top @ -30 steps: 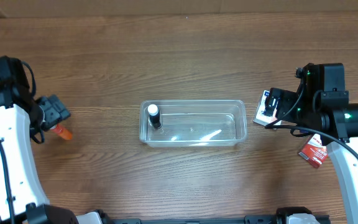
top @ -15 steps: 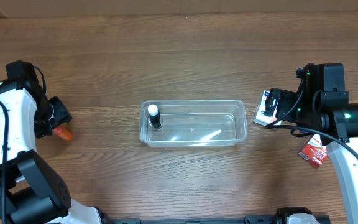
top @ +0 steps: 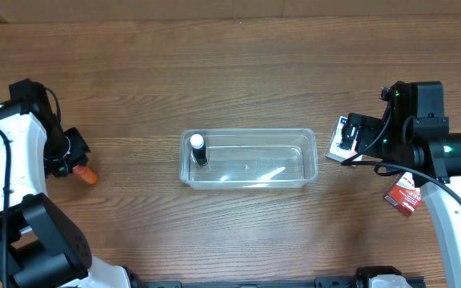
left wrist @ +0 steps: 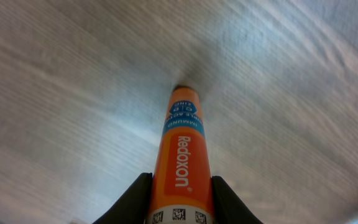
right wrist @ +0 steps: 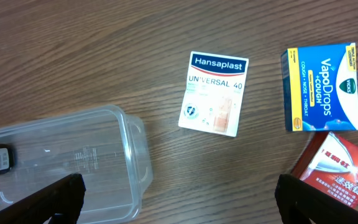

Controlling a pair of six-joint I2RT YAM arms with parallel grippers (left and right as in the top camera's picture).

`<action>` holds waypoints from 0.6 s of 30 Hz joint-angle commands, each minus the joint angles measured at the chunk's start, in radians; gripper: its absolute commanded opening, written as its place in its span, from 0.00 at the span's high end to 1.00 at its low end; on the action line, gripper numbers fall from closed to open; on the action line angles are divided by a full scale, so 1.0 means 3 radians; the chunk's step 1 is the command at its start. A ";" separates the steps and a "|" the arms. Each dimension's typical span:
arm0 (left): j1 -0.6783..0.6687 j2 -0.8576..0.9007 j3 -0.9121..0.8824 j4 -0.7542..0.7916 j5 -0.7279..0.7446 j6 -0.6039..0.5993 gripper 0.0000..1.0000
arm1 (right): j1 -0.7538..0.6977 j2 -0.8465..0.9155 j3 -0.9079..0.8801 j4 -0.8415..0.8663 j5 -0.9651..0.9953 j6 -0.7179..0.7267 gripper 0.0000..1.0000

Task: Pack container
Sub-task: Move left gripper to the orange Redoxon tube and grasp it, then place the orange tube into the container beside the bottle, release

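At mid-worktop [top: 246, 72] the clear container [top: 254, 130] lies with open wood along both long edges, a small bottle [top: 198, 149] at its left end. Left fingers [left wrist: 132, 198] pinch an orange Redoxon tube [left wrist: 182, 162] near the left edge; right fingers [right wrist: 48, 198] stand spread wide.

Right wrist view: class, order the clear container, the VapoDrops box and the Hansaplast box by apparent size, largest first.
1. container, though the frame edge cuts it off
2. VapoDrops box, only slightly bigger than the next
3. Hansaplast box; these two boxes look close in size
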 commanded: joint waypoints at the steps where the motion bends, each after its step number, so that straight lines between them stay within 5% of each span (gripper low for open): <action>1: -0.0379 -0.0458 0.0431 -0.0234 0.0173 -0.0047 0.96 | -0.0053 -0.0034 0.0094 0.0009 0.0069 0.0025 0.00; 5: -0.1471 -0.1157 0.0637 -0.0432 0.0362 -0.0314 0.96 | -0.0338 -0.0039 0.0139 -0.0020 -0.0159 0.0092 0.00; 9: -0.2536 -0.1161 0.0632 -0.0505 0.0354 -0.0758 0.96 | -0.0343 -0.0039 0.0136 -0.0022 -0.0158 0.0090 0.00; 18: -0.2946 -0.0415 0.0628 -0.0603 0.0060 -0.0985 0.96 | -0.0343 -0.0037 0.0135 -0.0055 -0.0158 0.0092 0.00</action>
